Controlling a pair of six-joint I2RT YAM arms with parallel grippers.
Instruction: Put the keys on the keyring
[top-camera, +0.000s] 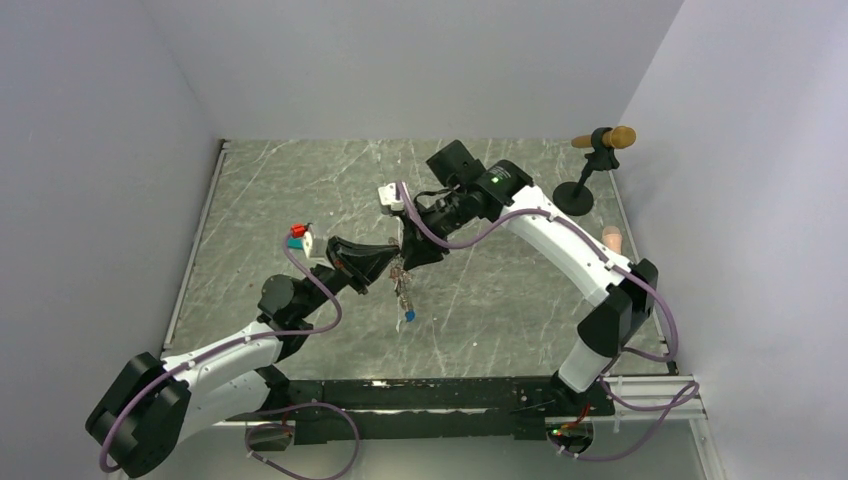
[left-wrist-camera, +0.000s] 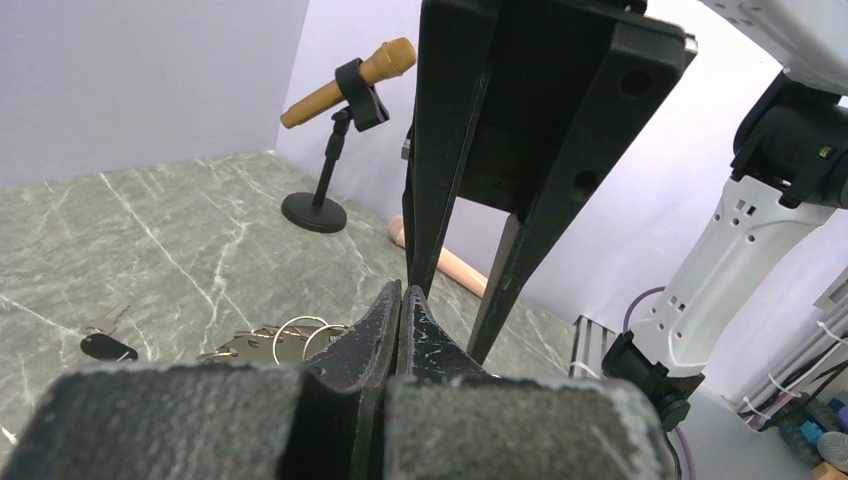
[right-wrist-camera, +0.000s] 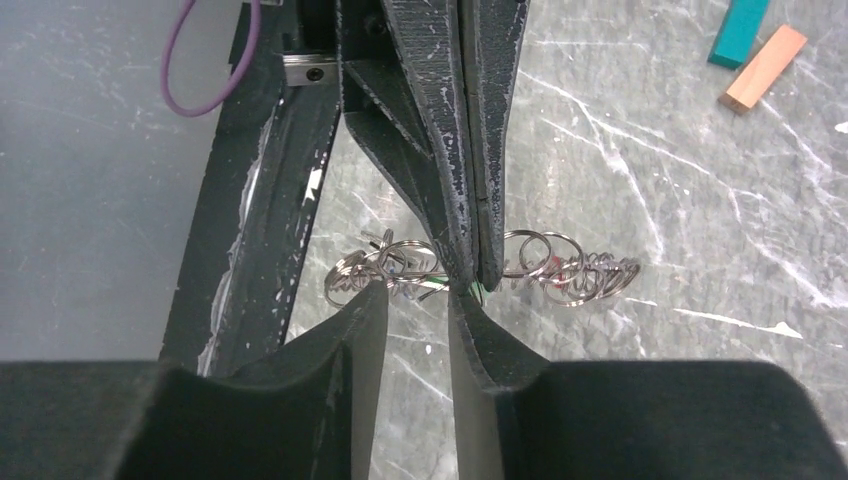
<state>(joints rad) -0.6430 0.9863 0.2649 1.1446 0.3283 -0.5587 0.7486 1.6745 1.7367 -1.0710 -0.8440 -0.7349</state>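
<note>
**Left gripper (top-camera: 390, 262) clenched on the keyring (top-camera: 400, 284), right gripper (top-camera: 404, 252) parted**

Overhead camera: I count two grippers, meeting tip to tip at mid-table. One keyring trails from them toward the near edge, with one blue key (top-camera: 408, 316) at its end. The bunch hangs above the table (top-camera: 500, 300). One microphone (top-camera: 600, 139) stands in the far right corner, well apart. One pinkish thing (top-camera: 612, 238) lies by the right wall.

Left wrist camera: my left fingers (left-wrist-camera: 380, 325) are pressed together with no gap. The right gripper's two fingers come down from above, spread, and one ends just beside my left tips. Silver loops of the keyring show just left of them. One black-headed key (left-wrist-camera: 103, 345) lies alone, further left.

Right wrist camera: my right fingers (right-wrist-camera: 362, 325) stand apart and grip nothing. The shut left tips bite into the row of silver loops, which overlap too much to count. A sliver of the green key (right-wrist-camera: 438, 286) shows in the gap. One teal block (right-wrist-camera: 744, 30) and one tan block (right-wrist-camera: 765, 66) lie side by side, well apart from the rings.
</note>
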